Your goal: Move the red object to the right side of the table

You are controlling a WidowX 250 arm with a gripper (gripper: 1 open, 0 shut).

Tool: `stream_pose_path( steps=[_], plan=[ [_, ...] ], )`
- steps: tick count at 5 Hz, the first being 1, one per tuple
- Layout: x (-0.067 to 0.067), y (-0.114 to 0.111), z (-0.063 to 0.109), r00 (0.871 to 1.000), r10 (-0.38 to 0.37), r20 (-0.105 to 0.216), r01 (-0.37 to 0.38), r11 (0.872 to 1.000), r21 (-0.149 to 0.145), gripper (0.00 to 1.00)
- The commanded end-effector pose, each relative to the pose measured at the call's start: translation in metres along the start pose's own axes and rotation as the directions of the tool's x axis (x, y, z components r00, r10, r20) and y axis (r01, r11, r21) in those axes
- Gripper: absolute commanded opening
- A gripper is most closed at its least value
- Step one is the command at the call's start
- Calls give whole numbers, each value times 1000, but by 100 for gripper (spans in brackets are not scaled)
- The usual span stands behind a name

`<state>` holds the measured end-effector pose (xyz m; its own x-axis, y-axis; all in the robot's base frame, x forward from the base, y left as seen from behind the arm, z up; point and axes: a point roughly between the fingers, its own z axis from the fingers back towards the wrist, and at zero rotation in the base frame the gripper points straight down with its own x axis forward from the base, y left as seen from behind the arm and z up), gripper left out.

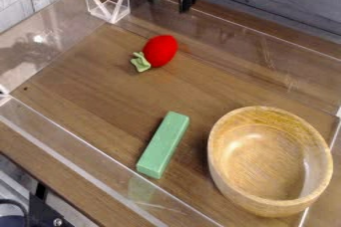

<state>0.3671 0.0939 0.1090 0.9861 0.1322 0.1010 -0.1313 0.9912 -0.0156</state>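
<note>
Red fruit on the wooden table, just below the gripper in view.

The brown wood-grain table [107,97], bordered by clear walls, fills most of the view. On it, at the lower right, sits the round light wooden bowl [270,161]. The gripper [172,8] is at the top edge, only partly in view, its dark fingers spread apart with nothing pinched between them. The green rectangular block [163,144] lies at a slant beside the bowl, to its left. The small red object [162,49] lies on the upper middle of the table, below the gripper in the picture and apart from it, its leafy green end pointing to the lower left.
</note>
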Motion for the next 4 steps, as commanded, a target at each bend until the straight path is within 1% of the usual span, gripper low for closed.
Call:
stream_pose_path(
  steps=[1,2,4],
  plan=[
    [-3,7,1,1000,-1,29,0,1000,16,100],
    [-10,9,-12,1000,2,10,-2,1000,15,100],
    [-4,27,-30,998,-58,-21,58,998,6,100]
  ],
)
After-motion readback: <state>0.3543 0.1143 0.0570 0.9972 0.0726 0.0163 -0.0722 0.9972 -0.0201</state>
